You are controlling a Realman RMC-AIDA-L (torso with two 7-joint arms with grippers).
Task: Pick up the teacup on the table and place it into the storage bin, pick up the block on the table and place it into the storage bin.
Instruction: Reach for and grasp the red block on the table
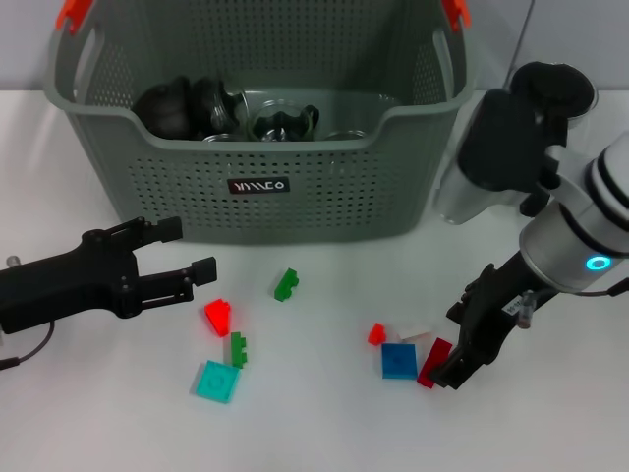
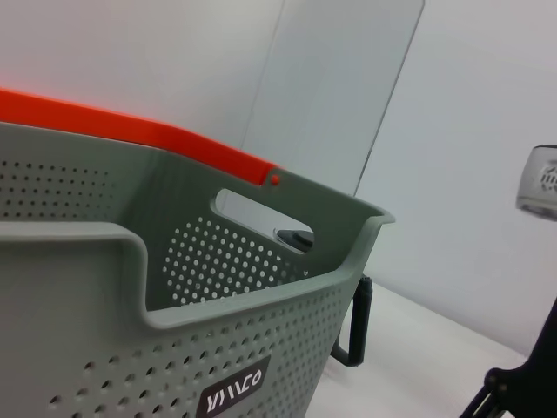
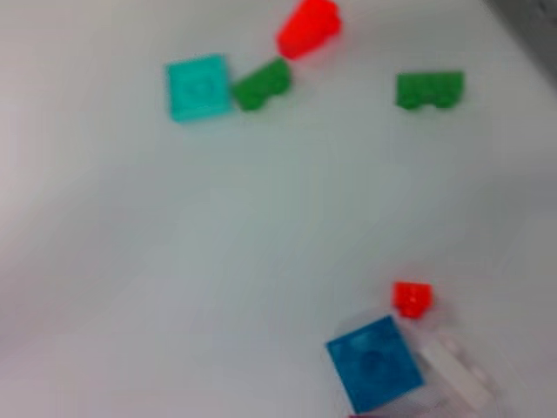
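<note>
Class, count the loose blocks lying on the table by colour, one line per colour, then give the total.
Red blocks: 3
Green blocks: 2
Teal block: 1
Blue block: 1
White block: 1
Total: 8

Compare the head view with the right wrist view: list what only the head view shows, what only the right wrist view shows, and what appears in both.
Only the head view shows the storage bin holding dark and glass items, the left gripper open near the red block, and the right gripper low beside a dark red block; its fingers are open.

The right wrist view shows nothing extra, only a closer look at the table.

Both show the teal tile, two green blocks, the blue tile, a small red block and a white block.
</note>
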